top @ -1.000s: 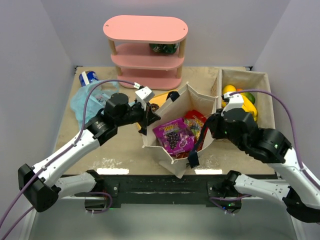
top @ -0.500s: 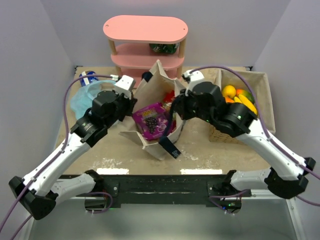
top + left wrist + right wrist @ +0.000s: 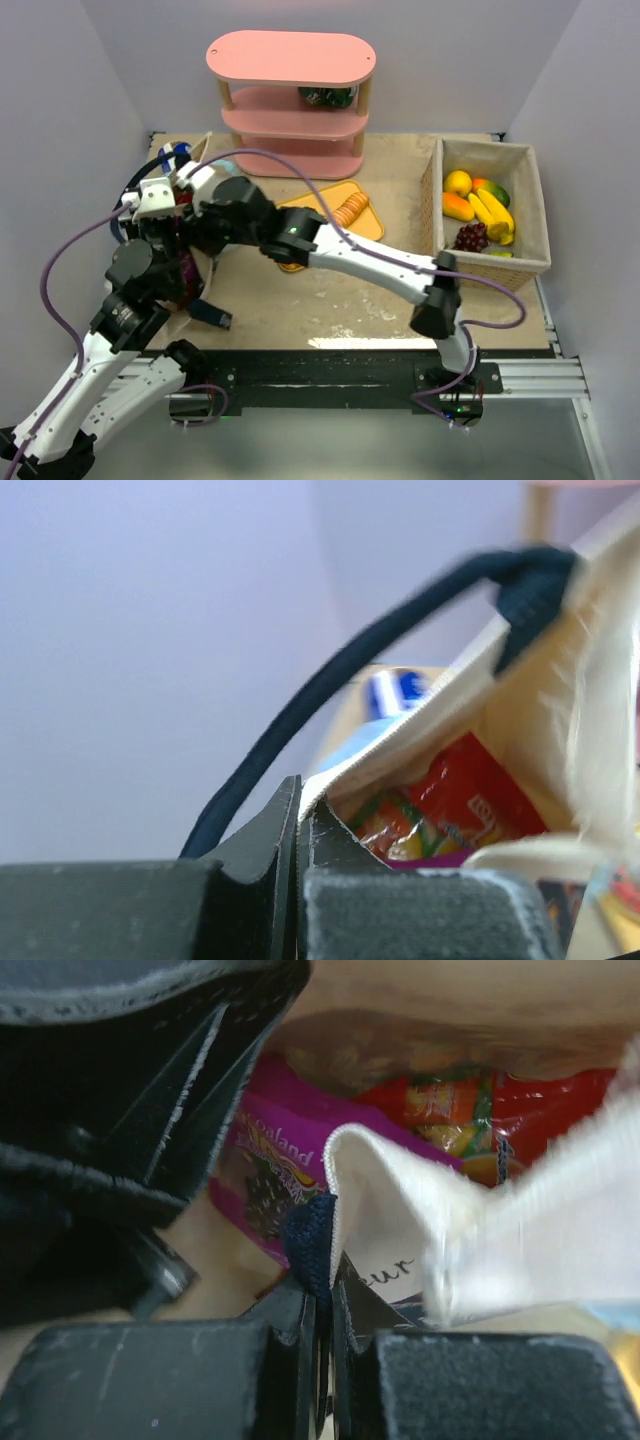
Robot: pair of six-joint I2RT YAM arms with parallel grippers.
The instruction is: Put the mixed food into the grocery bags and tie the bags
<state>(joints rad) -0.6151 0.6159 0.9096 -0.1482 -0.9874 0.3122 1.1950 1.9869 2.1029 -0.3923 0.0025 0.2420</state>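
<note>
The left end effector [image 3: 298, 825] is closed on the rim of a cream cloth bag [image 3: 520, 710], with a thin fold of fabric pinched between its jaws. A dark blue handle [image 3: 330, 680] arcs up and away from its tips. The right end effector [image 3: 325, 1290] is likewise clamped on another part of the rim, where the blue webbing of a handle meets the cloth. Gripping two places at once looks meant to carry the bag upright with its mouth up, so nothing spills.

Just beyond and below the left tips, inside the bag, lies a red snack packet [image 3: 470, 800]. Ahead of the right tips sits a purple packet [image 3: 270, 1170], with the red one further on. So part of the mixed food is already bagged, though in cloth rather than plastic.

Far to the right of both end effectors, bananas [image 3: 492, 212] and other fruit wait in the wicker basket [image 3: 495, 268] on the surface [image 3: 400, 170]. Packing therefore appears unfinished, and nothing is tied.
</note>
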